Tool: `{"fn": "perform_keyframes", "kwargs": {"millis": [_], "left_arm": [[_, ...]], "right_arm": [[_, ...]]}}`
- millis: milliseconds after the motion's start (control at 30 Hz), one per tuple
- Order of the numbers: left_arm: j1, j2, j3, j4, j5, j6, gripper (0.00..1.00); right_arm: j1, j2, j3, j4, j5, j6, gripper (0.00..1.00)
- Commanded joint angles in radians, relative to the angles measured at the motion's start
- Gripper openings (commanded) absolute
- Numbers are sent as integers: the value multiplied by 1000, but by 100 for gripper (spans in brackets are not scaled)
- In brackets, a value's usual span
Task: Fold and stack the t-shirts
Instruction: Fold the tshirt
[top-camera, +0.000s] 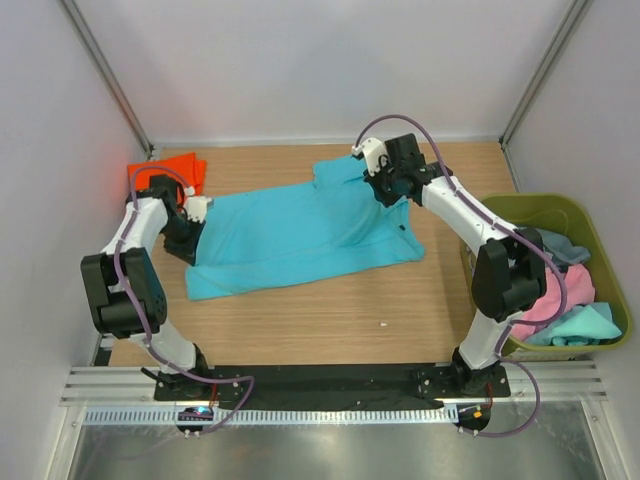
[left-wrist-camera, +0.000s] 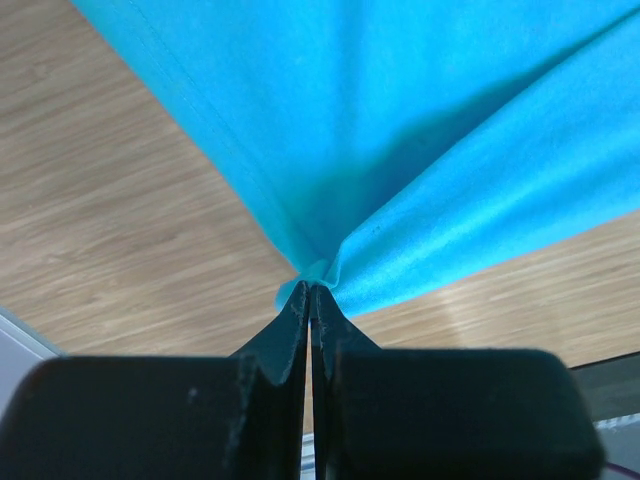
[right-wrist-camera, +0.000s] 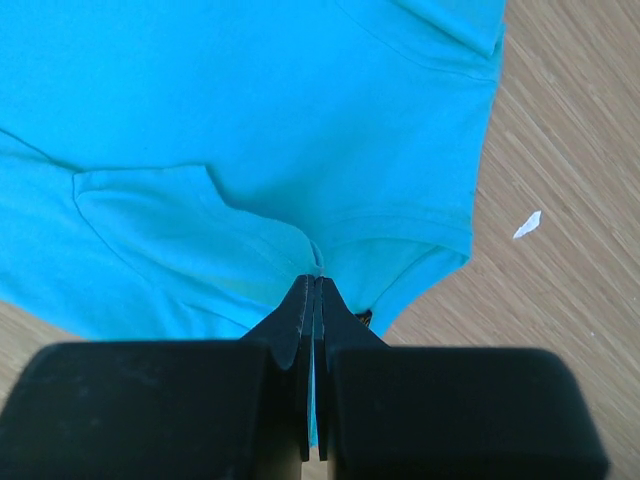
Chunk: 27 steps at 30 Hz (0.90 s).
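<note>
A turquoise-blue t-shirt (top-camera: 300, 235) lies spread across the middle of the wooden table. My left gripper (top-camera: 192, 222) is shut on its left edge; in the left wrist view the cloth (left-wrist-camera: 420, 150) bunches at the closed fingertips (left-wrist-camera: 310, 287). My right gripper (top-camera: 385, 190) is shut on the shirt's far right part near a sleeve; the right wrist view shows the cloth (right-wrist-camera: 250, 130) pinched between the fingertips (right-wrist-camera: 316, 283). A bright orange t-shirt (top-camera: 172, 172) lies folded at the far left behind the left arm.
An olive-green plastic bin (top-camera: 522, 205) stands at the right edge, holding pink (top-camera: 555, 295), grey-blue (top-camera: 562, 248) and teal (top-camera: 585, 325) shirts. A small white scrap (top-camera: 383, 323) lies on the table in front of the shirt. White walls enclose the table.
</note>
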<state>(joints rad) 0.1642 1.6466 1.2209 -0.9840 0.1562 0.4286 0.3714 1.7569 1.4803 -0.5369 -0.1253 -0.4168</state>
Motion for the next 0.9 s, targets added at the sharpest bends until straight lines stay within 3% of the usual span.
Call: {"fn": "perform_keyframes", "kwargs": {"millis": [0, 300, 367, 400, 433, 467, 533, 600, 667, 867], "left_arm": [[8, 21, 64, 39, -6, -21, 0], [6, 97, 98, 99, -9, -73, 1], [6, 120, 109, 99, -21, -88, 6], [6, 125, 109, 97, -46, -102, 10], [6, 119, 108, 97, -59, -102, 17], [9, 111, 95, 99, -70, -102, 26], [15, 79, 74, 110, -86, -97, 34], [18, 12, 43, 122, -92, -99, 58], [20, -51, 31, 128, -71, -99, 69], [18, -73, 29, 24, -46, -71, 72]], "right_arm": [[1, 9, 78, 72, -4, -8, 1], [-5, 67, 87, 104, 36, -4, 3], [-3, 73, 81, 110, 81, 10, 26], [-5, 67, 75, 121, 120, 16, 44], [-5, 58, 68, 130, 165, 21, 52], [-6, 35, 55, 132, 177, 24, 57], [-6, 13, 41, 112, 196, 32, 64], [-6, -19, 14, 97, 199, 52, 65], [-5, -42, -26, 78, 194, 64, 66], [-2, -51, -75, -72, 50, 59, 65]]}}
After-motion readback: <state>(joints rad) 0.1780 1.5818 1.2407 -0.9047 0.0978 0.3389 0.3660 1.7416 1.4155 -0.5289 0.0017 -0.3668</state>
